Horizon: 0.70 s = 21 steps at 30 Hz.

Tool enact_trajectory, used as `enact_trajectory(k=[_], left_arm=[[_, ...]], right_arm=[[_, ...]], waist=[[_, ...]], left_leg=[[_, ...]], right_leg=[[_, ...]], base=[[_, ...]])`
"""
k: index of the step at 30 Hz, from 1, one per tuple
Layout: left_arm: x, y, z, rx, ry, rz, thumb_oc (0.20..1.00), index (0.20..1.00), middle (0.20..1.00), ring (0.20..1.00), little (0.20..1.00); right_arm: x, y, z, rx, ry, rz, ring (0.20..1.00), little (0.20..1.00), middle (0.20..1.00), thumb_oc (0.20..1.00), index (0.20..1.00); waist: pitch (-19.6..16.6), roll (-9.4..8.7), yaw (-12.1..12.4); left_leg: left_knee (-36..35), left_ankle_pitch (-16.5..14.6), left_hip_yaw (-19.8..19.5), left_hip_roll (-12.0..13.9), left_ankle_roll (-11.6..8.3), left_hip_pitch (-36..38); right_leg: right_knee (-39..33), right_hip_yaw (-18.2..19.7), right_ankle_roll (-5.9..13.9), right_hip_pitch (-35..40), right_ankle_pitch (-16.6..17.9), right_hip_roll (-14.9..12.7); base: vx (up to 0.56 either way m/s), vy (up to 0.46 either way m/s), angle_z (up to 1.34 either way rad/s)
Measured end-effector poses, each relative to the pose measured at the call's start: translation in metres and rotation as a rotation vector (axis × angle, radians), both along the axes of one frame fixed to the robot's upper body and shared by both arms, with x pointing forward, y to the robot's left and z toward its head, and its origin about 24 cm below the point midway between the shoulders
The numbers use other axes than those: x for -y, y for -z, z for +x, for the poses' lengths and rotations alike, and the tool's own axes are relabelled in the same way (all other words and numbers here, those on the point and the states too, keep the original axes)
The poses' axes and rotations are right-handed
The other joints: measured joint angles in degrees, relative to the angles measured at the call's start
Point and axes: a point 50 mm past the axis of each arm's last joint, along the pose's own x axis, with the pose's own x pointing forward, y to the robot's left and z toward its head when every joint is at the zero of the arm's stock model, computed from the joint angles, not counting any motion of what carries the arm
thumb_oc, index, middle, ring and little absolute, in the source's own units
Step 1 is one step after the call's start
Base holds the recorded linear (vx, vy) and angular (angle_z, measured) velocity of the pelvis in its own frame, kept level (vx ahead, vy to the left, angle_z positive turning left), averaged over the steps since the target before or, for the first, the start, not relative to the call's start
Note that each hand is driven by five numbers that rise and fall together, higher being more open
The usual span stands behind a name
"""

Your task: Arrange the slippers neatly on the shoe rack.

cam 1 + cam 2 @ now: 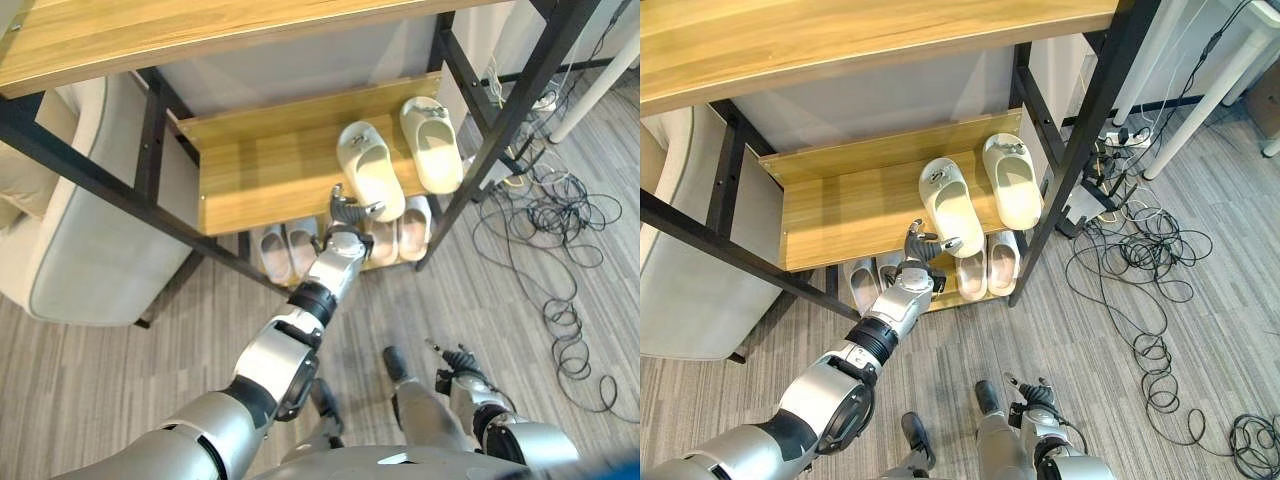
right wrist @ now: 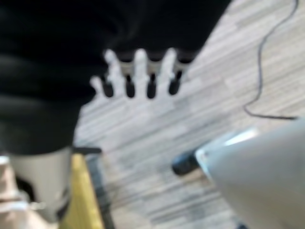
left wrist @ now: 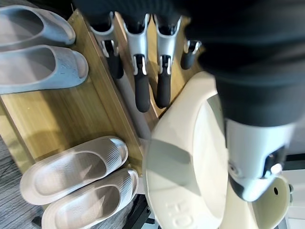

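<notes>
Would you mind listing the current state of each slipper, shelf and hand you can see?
Left cream slipper: flat on the middle shelf, angled, heel at the front edge by the left hand.
Right cream slipper: flat on the middle shelf, untouched.
Grey pair: side by side on the bottom shelf.
Beige pair: side by side on the bottom shelf.
Middle shelf: left part bare.
Left hand: open at the slipper's heel.
Right hand: open, low over the floor.

Embossed letters on cream slipper's outer side, only partly visible, no other legible txt or nos.
</notes>
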Motion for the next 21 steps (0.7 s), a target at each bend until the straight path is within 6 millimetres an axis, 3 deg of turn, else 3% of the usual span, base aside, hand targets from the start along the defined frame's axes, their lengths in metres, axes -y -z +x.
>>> enact_trajectory(k=[11, 16, 18, 21], left_arm=[[0.007, -0.003, 0.001, -0.041, 0.092, 0.037, 1.000, 1.000, 1.000, 1.000, 1.000], [0.018, -0.025, 0.002, 0.014, 0.200, 0.066, 1.000, 1.000, 1.000, 1.000, 1.000], [0.025, -0.051, 0.002, 0.098, 0.260, 0.066, 1.000, 1.000, 1.000, 1.000, 1.000], [0.030, -0.058, 0.003, 0.110, 0.300, 0.107, 1.000, 1.000, 1.000, 1.000, 1.000]], right_arm=[[0.003, 0.006, -0.013, -0.032, 0.012, -0.002, 1.000, 1.000, 1.000, 1.000, 1.000], [0.004, 0.009, -0.019, -0.055, 0.017, -0.003, 1.000, 1.000, 1.000, 1.000, 1.000], [0.004, 0.010, -0.021, -0.057, 0.020, -0.002, 1.000, 1.000, 1.000, 1.000, 1.000], [0.005, 0.010, -0.023, -0.061, 0.021, -0.005, 1.000, 1.000, 1.000, 1.000, 1.000]], waist=[[-0.51, 0.77, 1.08], [-0.66, 1.40, 2.50], [-0.89, 2.21, 2.93], [-1.32, 2.98, 3.58]], left_leg=[[0.01, 0.29, -0.49, 0.03, 0.00, 0.23], [0.00, 0.50, -0.98, 0.10, -0.07, 0.76], [-0.07, 0.60, -1.35, 0.10, -0.10, 1.05], [-0.26, 0.16, -1.45, 0.20, -0.13, 1.43]], right_leg=[[0.07, -0.62, -0.05, 0.43, 0.08, -0.07], [0.05, -1.27, -0.14, 1.30, 0.12, -0.17], [0.10, -1.46, -0.14, 1.70, 0.12, -0.20], [0.01, -1.47, -0.18, 2.13, 0.02, -0.11]], base=[[0.00, -0.003, 0.02], [0.00, -0.004, 0.07], [0.00, -0.005, 0.05], [0.00, 0.000, 0.00]])
